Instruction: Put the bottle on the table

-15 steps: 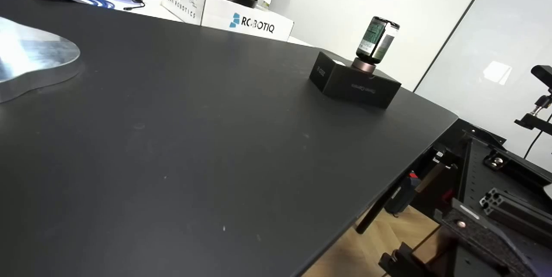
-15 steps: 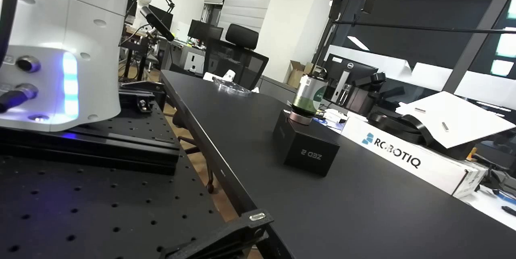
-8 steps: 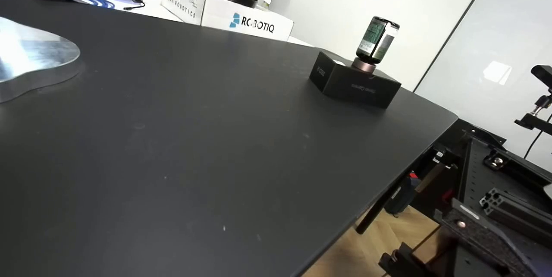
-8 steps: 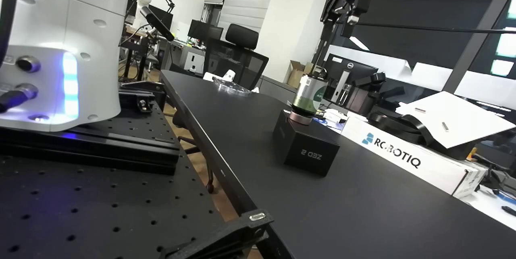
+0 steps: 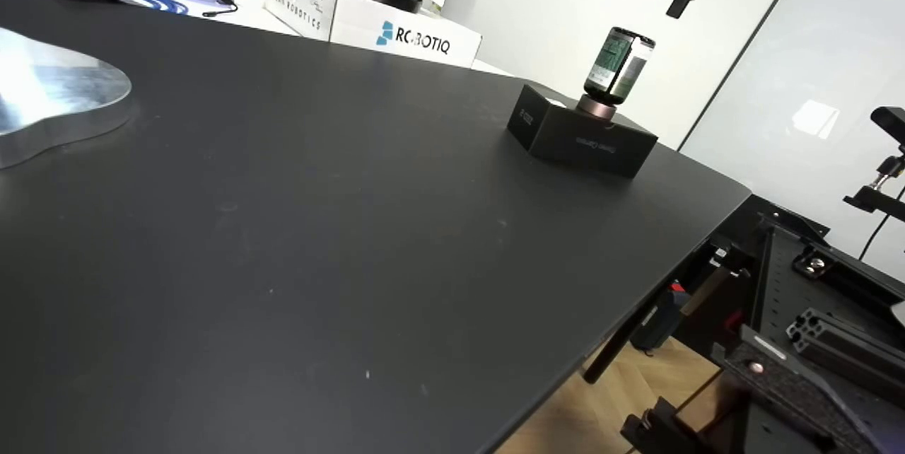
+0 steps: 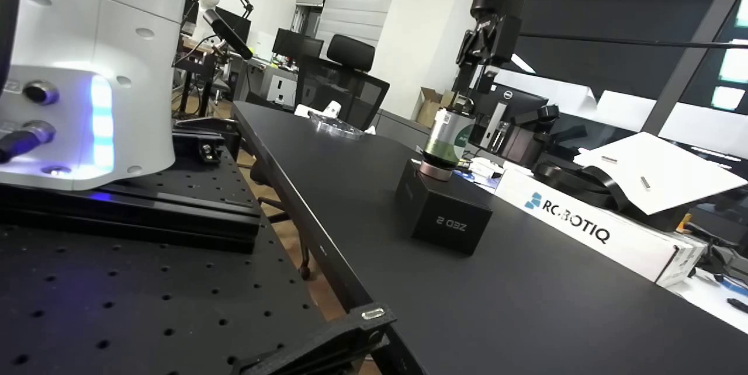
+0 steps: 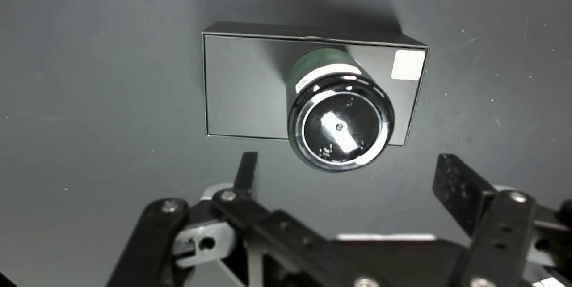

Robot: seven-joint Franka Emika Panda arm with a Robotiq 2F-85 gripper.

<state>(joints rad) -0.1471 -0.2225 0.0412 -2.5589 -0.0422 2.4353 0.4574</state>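
In both exterior views the gripper (image 5: 650,1) now hangs lower, at one o'clock from the bottle (image 5: 619,66), its fingers (image 7: 460,191) wide apart and empty, so grasping is probably next. The bottle stands on a black box (image 6: 453,226), printed "ZED 2" upside down, not directly on the table (image 6: 526,305), and a white box (image 6: 584,232) says "ROBOTIQ".

Bottle (image 6: 447,141) (coppery end down) atop black box (image 6: 441,207); black table (image 6: 555,299) below
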